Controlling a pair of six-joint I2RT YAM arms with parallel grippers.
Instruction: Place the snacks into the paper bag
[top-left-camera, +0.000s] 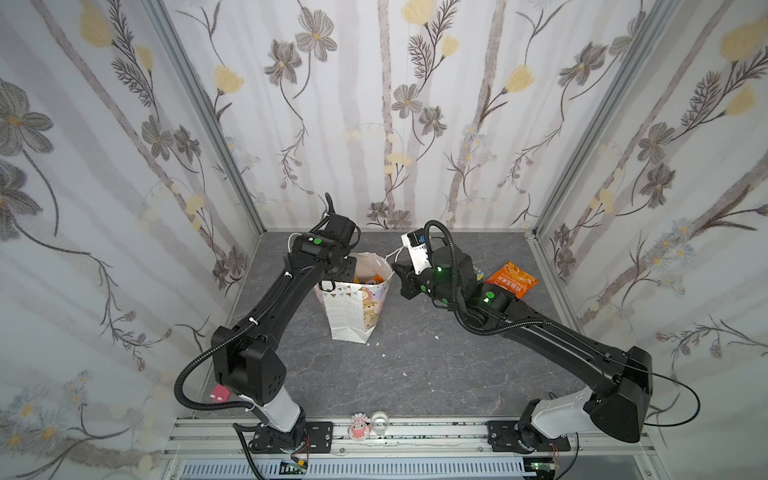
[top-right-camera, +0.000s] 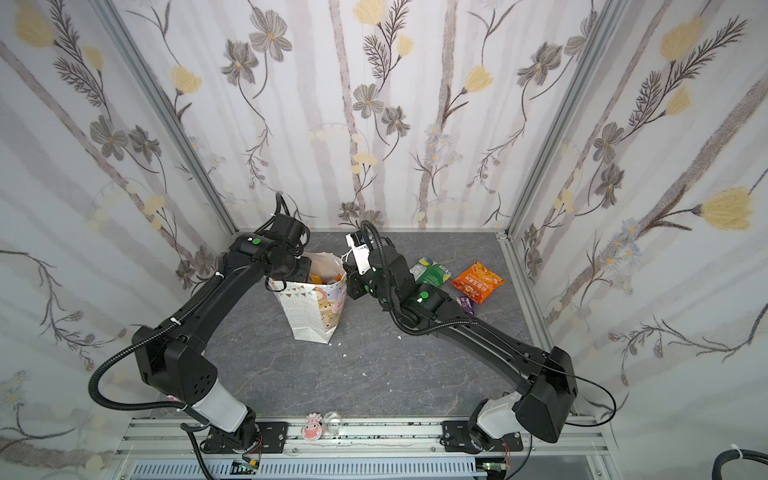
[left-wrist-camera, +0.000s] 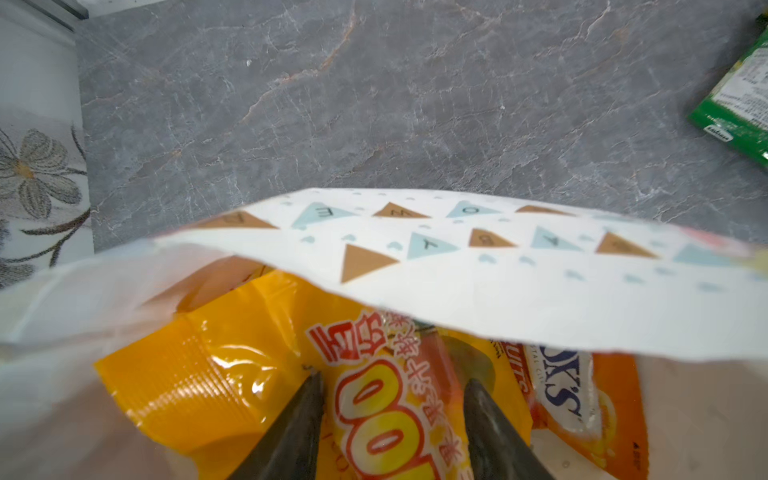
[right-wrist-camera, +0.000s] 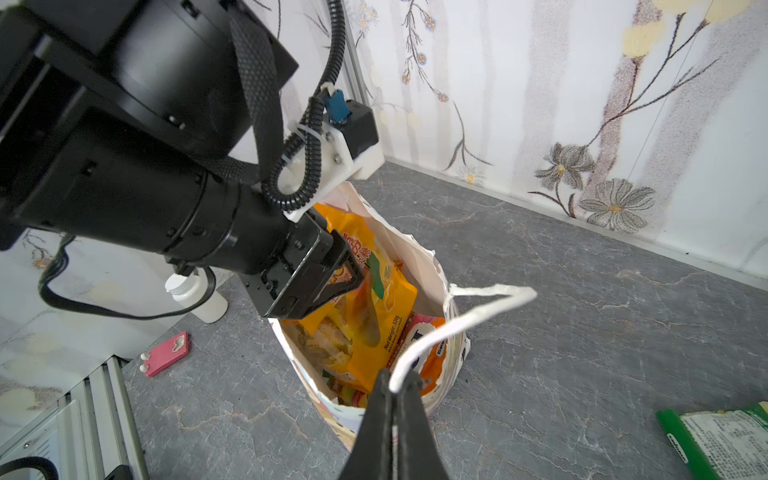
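- Paper bag (top-left-camera: 353, 311) stands upright and open-mouthed on the grey bench (top-left-camera: 415, 365), left of centre in both top views, with snacks (right-wrist-camera: 374, 332) packed inside.
- Left hand (right-wrist-camera: 353, 274) reaches into the bag's mouth, its fingers (left-wrist-camera: 299, 415) parted over the face of a yellow-orange packet (left-wrist-camera: 208, 374).
- Right hand (right-wrist-camera: 395, 380), pressed together, pinches the bag's white cord handle (right-wrist-camera: 478, 316), which stretches away from the rim.
- Yellow-orange packet stands on end in the bag, with a FOX'S packet (left-wrist-camera: 565, 395) beside it.
- Orange chip bag (top-right-camera: 477, 281) lies flat on the bench beyond the right arm, well apart from the bag.
- Green packet (top-right-camera: 432, 272) lies near the chip bag.
- Purple packet (top-right-camera: 468, 305) shows partly from behind the right arm.
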